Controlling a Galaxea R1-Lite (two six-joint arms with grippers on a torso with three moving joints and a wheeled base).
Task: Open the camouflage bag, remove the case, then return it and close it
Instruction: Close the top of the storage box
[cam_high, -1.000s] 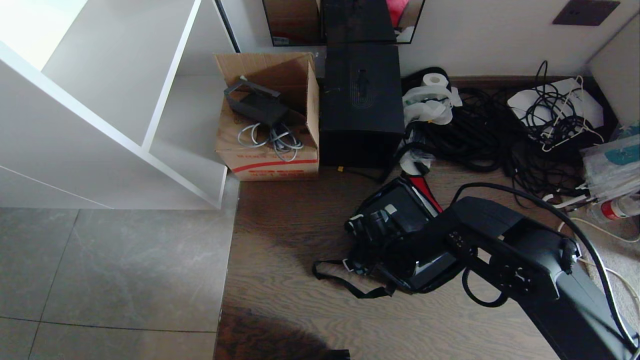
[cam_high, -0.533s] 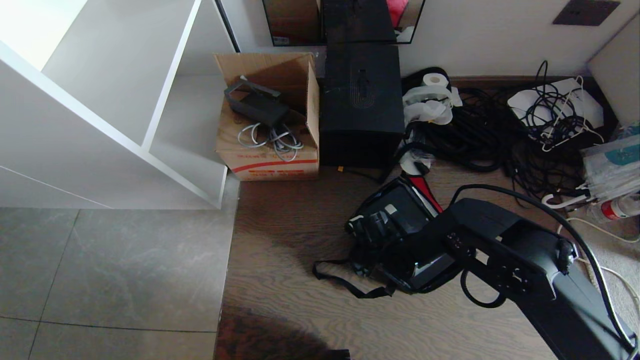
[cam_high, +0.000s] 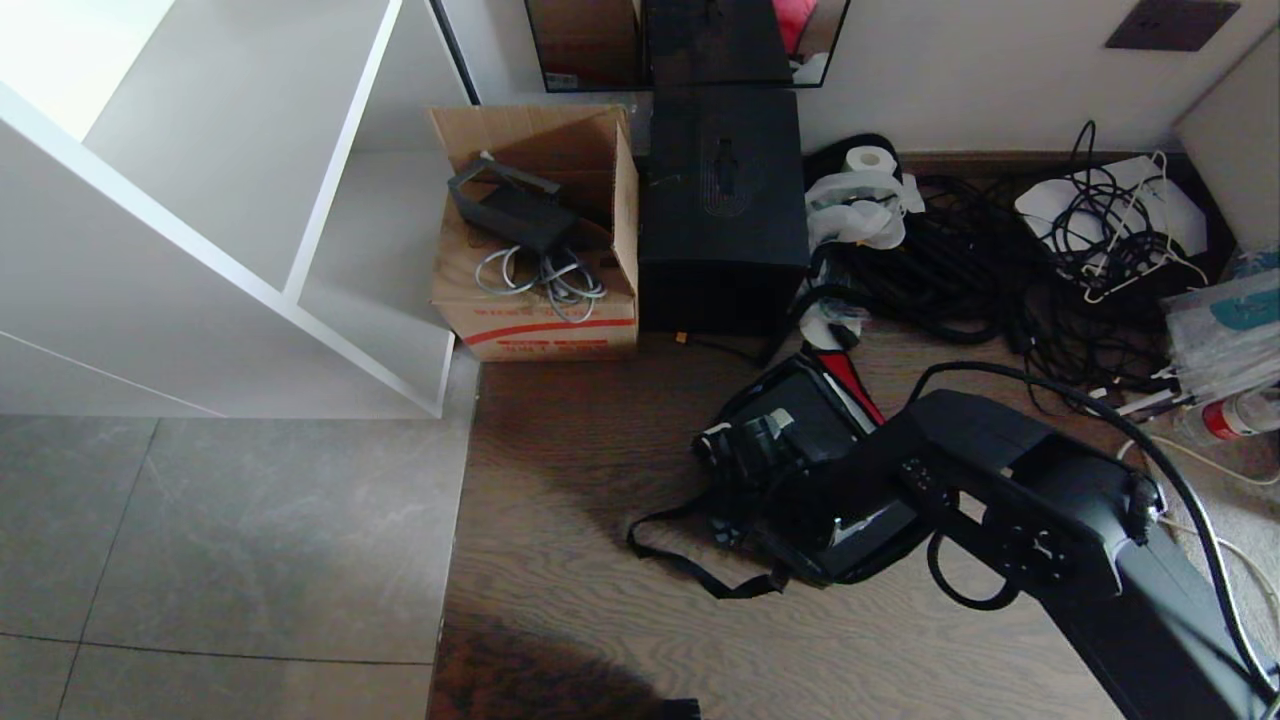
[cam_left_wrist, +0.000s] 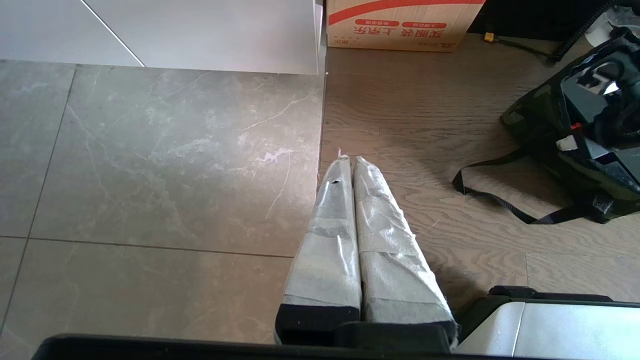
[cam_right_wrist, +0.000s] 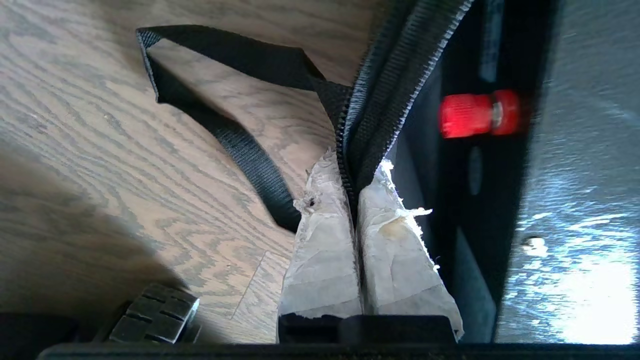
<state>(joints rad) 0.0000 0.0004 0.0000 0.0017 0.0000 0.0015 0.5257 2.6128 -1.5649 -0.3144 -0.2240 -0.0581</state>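
Between the earlier head views and now, the right pincer (cam_right_wrist: 356, 187) has gone from spread to pressed together on the zipper edge of the camouflage bag (cam_high: 745, 520); the strap (cam_high: 680, 555) has shifted slightly at its left end, and the rest of the scene is unchanged.

Left part of the head view: a white shelf unit (cam_high: 230, 220) fills the upper left, with grey tile floor (cam_high: 220, 540) below it offering open room. The left pincer (cam_left_wrist: 352, 165), seen only in its wrist view, hangs over the seam between tile and wood floor (cam_high: 580, 620) with its taped fingers (cam_left_wrist: 330, 235) pressed together, holding nothing.

Centre: a cardboard carton (cam_high: 545, 290) and a tall black box (cam_high: 722, 210) stand side by side against the wall at the upper centre. Bare wood lies between them and the bag.

Lower centre right: the bag lies on the wood floor with its lid open and a strip of red lining (cam_high: 855, 385) showing at its upper edge. Its long axis runs diagonally from upper left to lower right of the frame. The case (cam_high: 790, 425) sits inside the bag, with the same diagonal heading. The strap trails from the bag toward the lower left.

Right: the right arm (cam_high: 1040, 520) enters from the lower right corner and covers the bag's near side. A tangle of black cables (cam_high: 980, 270) crowds the upper right.
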